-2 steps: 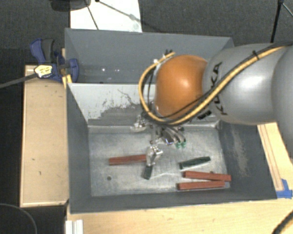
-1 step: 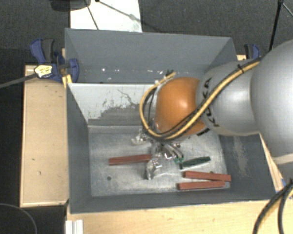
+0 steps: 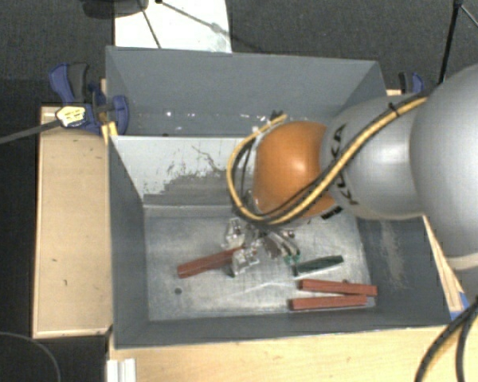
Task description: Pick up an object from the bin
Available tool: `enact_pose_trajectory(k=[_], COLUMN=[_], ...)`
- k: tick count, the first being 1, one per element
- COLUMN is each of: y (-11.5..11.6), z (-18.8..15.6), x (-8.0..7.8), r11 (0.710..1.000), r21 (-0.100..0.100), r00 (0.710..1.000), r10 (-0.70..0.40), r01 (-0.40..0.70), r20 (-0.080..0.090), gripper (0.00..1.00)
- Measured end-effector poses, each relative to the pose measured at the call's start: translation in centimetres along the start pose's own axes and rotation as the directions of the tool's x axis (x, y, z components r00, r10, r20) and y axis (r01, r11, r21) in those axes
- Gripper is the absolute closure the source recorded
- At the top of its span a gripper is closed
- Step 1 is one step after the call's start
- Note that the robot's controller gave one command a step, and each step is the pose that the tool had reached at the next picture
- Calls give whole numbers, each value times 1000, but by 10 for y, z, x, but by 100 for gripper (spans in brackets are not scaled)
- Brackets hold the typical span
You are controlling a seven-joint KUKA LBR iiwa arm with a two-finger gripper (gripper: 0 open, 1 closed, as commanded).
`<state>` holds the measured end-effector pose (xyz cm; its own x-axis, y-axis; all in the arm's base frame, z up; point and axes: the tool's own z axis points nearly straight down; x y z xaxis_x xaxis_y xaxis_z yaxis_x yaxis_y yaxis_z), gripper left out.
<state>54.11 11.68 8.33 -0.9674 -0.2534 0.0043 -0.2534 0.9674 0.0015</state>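
Note:
My gripper (image 3: 244, 259) reaches down in the middle of the bin floor, under the orange cover. Its metal fingers stand at the right end of a reddish-brown flat stick (image 3: 204, 266) that lies slanted to the left of them. Whether the stick's end is between the fingers I cannot make out. A dark green stick (image 3: 319, 264) lies just to the right of the gripper. Two more reddish-brown sticks lie further right near the front wall, one (image 3: 338, 287) above the other (image 3: 328, 302).
The arm and its orange cover with looped cables hang over the bin's right and back part, hiding the floor there. The bin's sloped walls rise close on all sides.

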Motion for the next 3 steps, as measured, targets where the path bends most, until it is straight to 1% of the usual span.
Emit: enact_pose_trajectory(k=[3], y=[0], z=[-5], x=[1], r11=[1000], r21=[0], r00=[1000], r10=[2], r01=[-2], r20=[1], gripper=[100])
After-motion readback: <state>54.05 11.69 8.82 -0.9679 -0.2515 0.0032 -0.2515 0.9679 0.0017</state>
